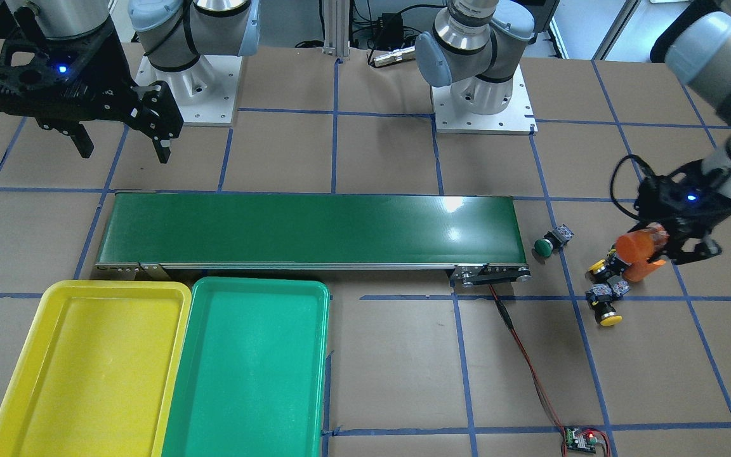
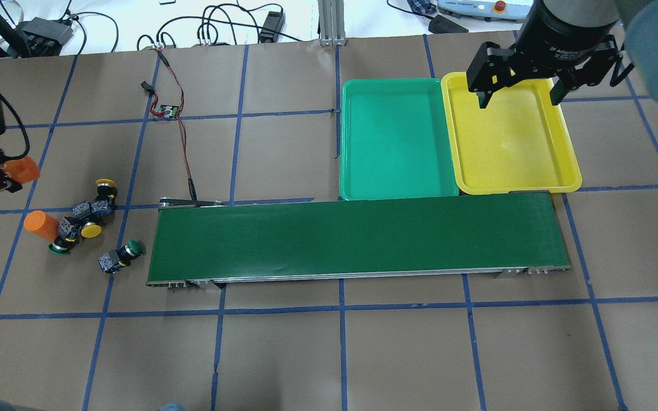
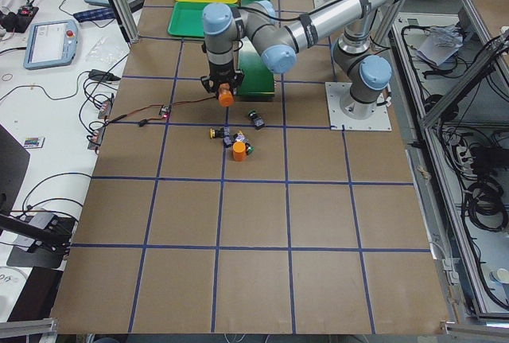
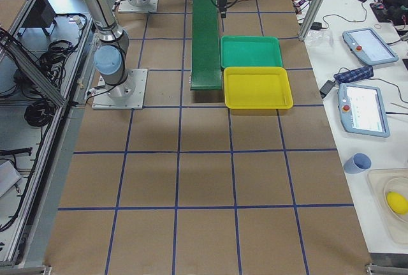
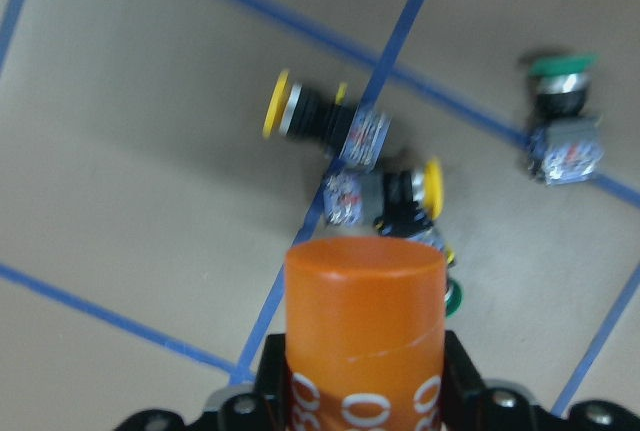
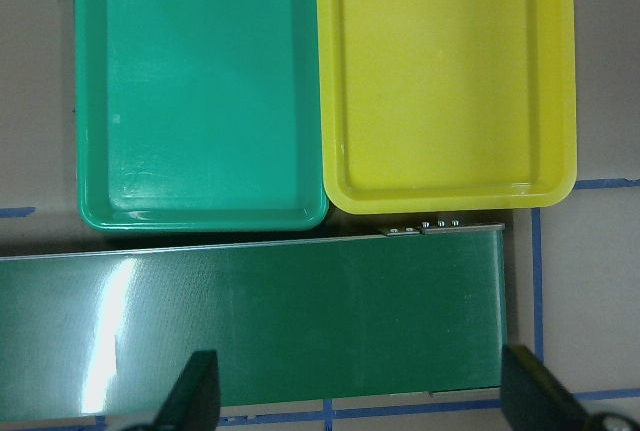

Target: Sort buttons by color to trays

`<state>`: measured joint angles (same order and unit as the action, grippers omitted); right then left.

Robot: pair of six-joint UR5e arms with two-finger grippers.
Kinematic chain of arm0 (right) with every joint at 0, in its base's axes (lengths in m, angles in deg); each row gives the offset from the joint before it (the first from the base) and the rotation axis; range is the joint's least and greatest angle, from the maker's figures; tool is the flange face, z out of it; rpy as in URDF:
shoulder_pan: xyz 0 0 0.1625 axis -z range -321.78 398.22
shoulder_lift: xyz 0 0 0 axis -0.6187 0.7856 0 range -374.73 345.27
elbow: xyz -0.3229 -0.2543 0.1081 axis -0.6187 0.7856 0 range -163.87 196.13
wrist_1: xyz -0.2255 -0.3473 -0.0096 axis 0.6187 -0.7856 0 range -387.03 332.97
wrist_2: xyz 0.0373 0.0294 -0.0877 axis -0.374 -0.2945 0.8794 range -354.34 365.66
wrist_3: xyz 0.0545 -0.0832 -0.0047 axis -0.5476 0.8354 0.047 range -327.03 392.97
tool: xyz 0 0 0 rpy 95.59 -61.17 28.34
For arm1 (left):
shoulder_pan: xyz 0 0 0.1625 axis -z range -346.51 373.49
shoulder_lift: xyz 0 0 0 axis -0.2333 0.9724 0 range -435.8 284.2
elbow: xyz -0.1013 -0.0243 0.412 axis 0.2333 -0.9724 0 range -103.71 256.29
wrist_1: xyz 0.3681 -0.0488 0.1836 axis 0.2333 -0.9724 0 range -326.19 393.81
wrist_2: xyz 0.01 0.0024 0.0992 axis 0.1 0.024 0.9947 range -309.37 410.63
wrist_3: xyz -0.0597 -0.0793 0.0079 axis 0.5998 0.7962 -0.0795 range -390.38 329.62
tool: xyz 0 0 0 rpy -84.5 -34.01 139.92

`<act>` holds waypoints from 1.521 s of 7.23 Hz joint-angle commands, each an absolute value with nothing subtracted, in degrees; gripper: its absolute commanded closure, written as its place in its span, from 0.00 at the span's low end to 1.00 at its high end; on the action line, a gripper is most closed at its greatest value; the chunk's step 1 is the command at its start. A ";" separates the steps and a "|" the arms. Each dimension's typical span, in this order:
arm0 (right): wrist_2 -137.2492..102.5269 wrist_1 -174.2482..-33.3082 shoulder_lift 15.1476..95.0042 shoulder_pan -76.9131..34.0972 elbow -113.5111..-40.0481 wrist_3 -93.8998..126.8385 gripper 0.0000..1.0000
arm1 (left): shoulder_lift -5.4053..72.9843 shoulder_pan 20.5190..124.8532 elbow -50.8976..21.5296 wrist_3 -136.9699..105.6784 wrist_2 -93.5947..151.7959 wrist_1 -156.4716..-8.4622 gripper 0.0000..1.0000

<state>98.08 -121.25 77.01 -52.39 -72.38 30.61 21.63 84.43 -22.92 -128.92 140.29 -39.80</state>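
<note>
My left gripper (image 2: 4, 178) is shut on an orange cylinder (image 2: 20, 170) and holds it above the table, near the button cluster; the left wrist view shows the cylinder (image 5: 365, 321) between the jaws. Four buttons lie on the table: two yellow (image 2: 104, 184) (image 2: 91, 230) and two green (image 2: 59, 247) (image 2: 132, 248). In the left wrist view one green cap (image 5: 452, 297) is partly hidden behind the cylinder. My right gripper (image 2: 520, 94) is open and empty above the yellow tray (image 2: 570, 151). The green tray (image 2: 345, 142) sits next to it. Both trays hold nothing.
A long dark-green conveyor belt (image 2: 357, 237) runs across the table between the buttons and the trays. A second orange cylinder (image 2: 39, 224) lies against the button cluster. A small controller board (image 2: 168, 110) with red-black wires leads to the belt's end.
</note>
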 commanded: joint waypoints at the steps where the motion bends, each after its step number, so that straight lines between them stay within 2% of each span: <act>1: 98.12 -121.25 77.03 -52.39 -72.38 30.68 0.00 | 17.82 94.59 -32.64 -128.29 140.11 -34.69 1.00; 2: 98.12 -121.25 77.03 -52.39 -72.38 30.60 0.00 | 17.80 96.53 -39.49 -127.33 140.02 -24.91 1.00; 3: 98.03 -121.25 77.03 -52.39 -72.38 30.51 0.00 | 17.19 99.85 -43.21 -127.23 140.63 -19.59 1.00; 8: 97.95 -121.25 77.03 -52.30 -72.29 30.68 0.00 | 15.86 102.79 -47.37 -122.49 140.72 -19.63 1.00; 9: 97.95 -121.25 77.03 -52.30 -72.29 30.69 0.00 | 14.82 102.79 -47.29 -122.49 140.81 -19.63 0.96; 10: 97.95 -121.16 77.03 -52.30 -72.29 30.77 0.00 | 16.55 102.79 -47.55 -119.44 140.90 -19.71 0.19; 11: 98.03 -121.16 77.03 -52.30 -72.29 30.77 0.00 | 17.26 102.79 -47.73 -111.32 141.07 -19.71 0.00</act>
